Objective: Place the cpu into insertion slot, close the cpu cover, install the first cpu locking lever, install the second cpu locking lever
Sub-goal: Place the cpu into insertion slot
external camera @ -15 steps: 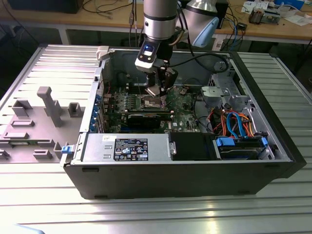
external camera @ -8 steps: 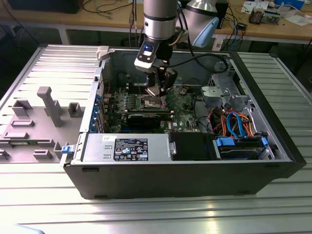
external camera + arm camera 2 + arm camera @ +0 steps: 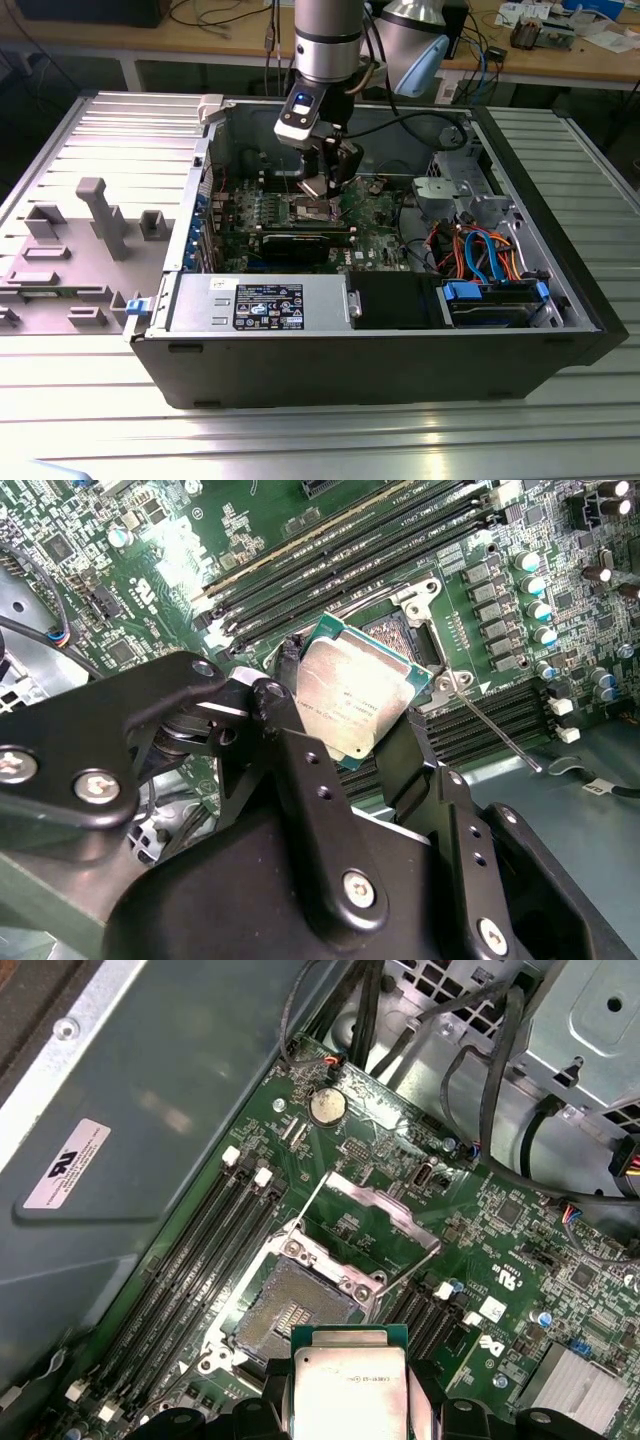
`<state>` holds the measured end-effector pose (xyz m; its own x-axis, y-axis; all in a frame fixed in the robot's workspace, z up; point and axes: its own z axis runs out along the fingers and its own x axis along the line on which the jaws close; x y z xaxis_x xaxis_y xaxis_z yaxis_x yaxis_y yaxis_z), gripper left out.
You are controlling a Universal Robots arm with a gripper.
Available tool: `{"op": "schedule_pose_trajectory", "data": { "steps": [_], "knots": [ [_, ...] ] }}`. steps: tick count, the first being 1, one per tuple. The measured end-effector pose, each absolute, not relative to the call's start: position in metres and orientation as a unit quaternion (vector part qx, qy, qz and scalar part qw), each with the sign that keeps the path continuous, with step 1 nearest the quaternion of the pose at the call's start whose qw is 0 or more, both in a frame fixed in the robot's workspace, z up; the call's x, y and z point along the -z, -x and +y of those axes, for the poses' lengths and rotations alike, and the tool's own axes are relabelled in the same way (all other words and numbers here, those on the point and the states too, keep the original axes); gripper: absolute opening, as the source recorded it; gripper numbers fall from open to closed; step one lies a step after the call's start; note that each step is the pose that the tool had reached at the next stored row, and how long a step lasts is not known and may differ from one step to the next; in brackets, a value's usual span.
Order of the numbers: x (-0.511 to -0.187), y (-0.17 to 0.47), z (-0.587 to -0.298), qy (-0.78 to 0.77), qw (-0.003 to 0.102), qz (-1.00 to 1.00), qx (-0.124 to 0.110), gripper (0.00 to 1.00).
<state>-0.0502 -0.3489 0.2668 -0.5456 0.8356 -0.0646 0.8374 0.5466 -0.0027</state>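
Ribbed metal table (image 3: 60, 400) underneath, open computer case (image 3: 350, 370) on it. Pinching the cpu (image 3: 348, 1395) by opposite edges between the fingers (image 3: 290, 740) of the gripper (image 3: 350, 705), hovering close over the insertion slot (image 3: 290, 1310), beside the opened cpu cover (image 3: 380, 1207). Probably needing level lowering, corners matched, without any pressing.
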Motion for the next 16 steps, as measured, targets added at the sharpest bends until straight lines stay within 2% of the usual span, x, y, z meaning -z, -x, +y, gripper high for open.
{"op": "schedule_pose_trajectory", "data": {
  "steps": [16],
  "knots": [
    [-0.2663,0.0502,-0.3489,-0.483,0.03,0.875,0.02,0.55]
  ]
}}
